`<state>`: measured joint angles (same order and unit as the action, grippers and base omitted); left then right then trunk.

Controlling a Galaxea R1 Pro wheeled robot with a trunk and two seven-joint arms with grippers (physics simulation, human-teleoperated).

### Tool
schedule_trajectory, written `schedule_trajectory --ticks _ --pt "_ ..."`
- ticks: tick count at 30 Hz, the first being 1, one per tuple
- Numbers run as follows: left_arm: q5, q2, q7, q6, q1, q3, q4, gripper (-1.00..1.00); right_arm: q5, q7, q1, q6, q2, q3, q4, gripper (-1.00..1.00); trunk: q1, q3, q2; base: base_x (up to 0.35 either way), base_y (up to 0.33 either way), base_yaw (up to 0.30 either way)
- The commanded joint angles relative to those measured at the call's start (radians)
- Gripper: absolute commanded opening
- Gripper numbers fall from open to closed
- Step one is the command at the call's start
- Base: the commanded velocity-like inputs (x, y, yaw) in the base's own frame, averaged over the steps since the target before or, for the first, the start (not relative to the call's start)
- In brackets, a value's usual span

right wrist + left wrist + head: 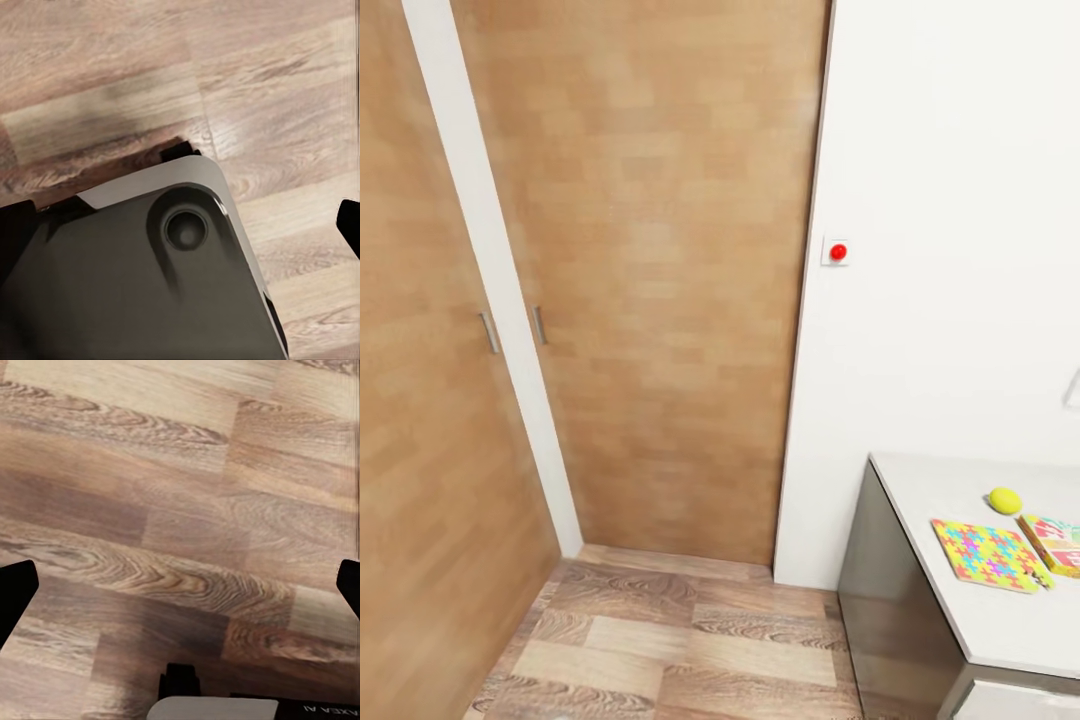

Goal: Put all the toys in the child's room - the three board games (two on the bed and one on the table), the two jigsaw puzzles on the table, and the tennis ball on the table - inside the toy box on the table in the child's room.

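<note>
You were in transit. The ball (1005, 500) lay mid-desk (1000, 625), a puzzle (987, 554) beside it, a game (1058, 541) near the right. Both grippers, left (180, 585) and right (180, 225), hung spread, empty, over floor (690, 640). Next, face the desk.

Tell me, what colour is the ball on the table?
Yellow-green; the tennis ball shows best in the head view.

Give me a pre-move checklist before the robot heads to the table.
1. Table in sight: ok, at the head view's lower right.
2. Ball on table: ok.
3. Puzzle on table: ok, flat beside the ball.
4. Toy box located: cannot tell.
5. Left fingers spread and empty over the floor: ok.
6. Right fingers empty: ok, robot base below them.
</note>
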<state>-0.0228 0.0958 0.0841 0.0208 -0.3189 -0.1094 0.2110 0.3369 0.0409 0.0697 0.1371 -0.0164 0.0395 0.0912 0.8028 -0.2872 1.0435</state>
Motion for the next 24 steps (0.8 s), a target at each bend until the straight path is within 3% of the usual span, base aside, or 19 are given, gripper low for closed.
schedule_trajectory --ticks 1,24 --pt "-0.003 0.000 0.006 0.002 0.000 -0.007 0.001 1.00 0.001 0.000 0.001 0.003 0.000 0.004 -0.001 1.00 -0.004 0.002 -0.006 0.000 0.000 -0.251" --pt "-0.005 0.001 0.005 0.004 0.000 -0.010 0.001 1.00 0.001 -0.001 0.001 0.004 -0.004 -0.001 -0.001 1.00 -0.092 0.074 -0.167 -0.089 0.000 -0.274"
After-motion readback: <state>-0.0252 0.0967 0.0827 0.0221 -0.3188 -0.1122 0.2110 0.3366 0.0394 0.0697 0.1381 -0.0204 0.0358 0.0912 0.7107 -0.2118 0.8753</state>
